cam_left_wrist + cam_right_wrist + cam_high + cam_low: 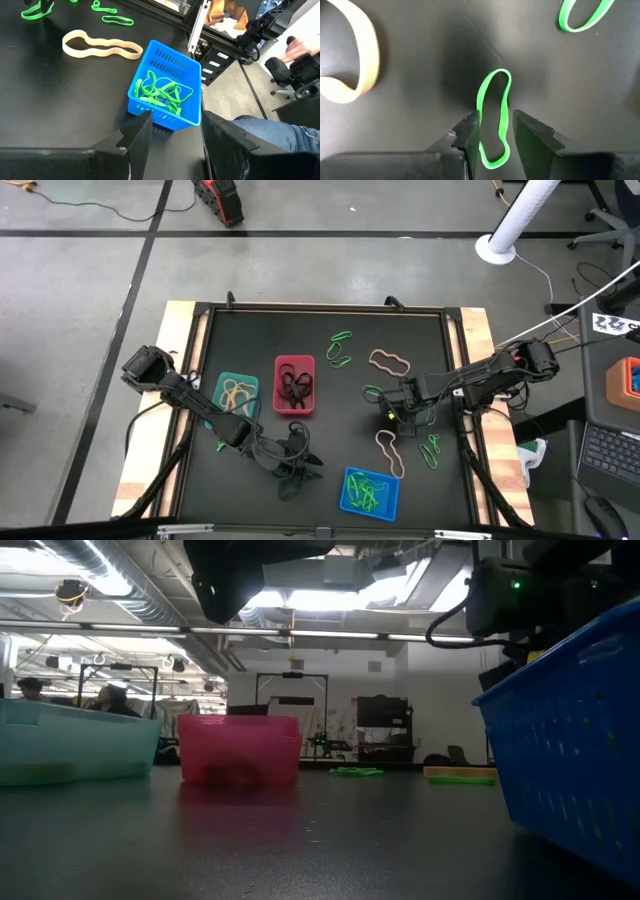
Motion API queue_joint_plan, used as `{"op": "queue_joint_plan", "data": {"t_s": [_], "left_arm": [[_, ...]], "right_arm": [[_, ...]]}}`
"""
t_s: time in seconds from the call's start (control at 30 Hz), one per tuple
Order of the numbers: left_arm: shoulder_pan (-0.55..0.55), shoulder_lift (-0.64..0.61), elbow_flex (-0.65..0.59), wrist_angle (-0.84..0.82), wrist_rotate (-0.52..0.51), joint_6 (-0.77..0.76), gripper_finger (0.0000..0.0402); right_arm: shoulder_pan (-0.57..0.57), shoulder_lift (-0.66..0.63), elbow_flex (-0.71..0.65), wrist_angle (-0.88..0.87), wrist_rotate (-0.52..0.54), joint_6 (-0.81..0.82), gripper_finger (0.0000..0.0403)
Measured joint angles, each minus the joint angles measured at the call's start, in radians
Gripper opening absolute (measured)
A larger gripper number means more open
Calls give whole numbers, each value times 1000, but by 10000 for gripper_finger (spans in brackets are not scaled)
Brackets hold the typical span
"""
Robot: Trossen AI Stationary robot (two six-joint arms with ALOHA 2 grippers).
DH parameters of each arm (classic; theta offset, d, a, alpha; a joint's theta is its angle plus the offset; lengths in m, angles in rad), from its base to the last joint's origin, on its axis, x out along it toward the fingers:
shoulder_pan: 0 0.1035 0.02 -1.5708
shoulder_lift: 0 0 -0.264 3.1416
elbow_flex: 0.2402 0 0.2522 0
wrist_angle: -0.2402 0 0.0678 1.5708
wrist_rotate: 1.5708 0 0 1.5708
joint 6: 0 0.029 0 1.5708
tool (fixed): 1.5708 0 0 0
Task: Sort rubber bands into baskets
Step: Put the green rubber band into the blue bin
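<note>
Three baskets stand on the black table: a teal one (237, 393) with tan bands, a red one (294, 385) with black bands, and a blue one (369, 492) with green bands (162, 94). Loose green and tan rubber bands lie flat on the table's right half. My right gripper (392, 414) points down over one green band (495, 117), open, one finger on each side of it. My left gripper (172, 137) hangs open and empty near the front edge, just left of the blue basket (167, 82). My right gripper (495, 125) comes from above with its fingers on either side of the green band's narrow end (494, 155). The band lies flat on the table and runs along the gap. Whether either finger touches it I cannot tell.
Other loose bands lie near the right gripper: a tan one (390, 452) toward the front, a green one (432, 448) at the right, a tan one (390, 362) and green ones (340, 348) toward the far edge. Wooden rails (478, 340) border the table.
</note>
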Motion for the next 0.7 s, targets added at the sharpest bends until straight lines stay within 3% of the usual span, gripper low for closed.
{"op": "queue_joint_plan", "data": {"t_s": [0.53,0.7], "left_arm": [[0,0,0,3,0,-1,171],[0,0,0,2,0,-1,171]], "right_arm": [[0,27,-37,54,-25,-1,114],[0,27,-39,62,-31,-1,63]]}}
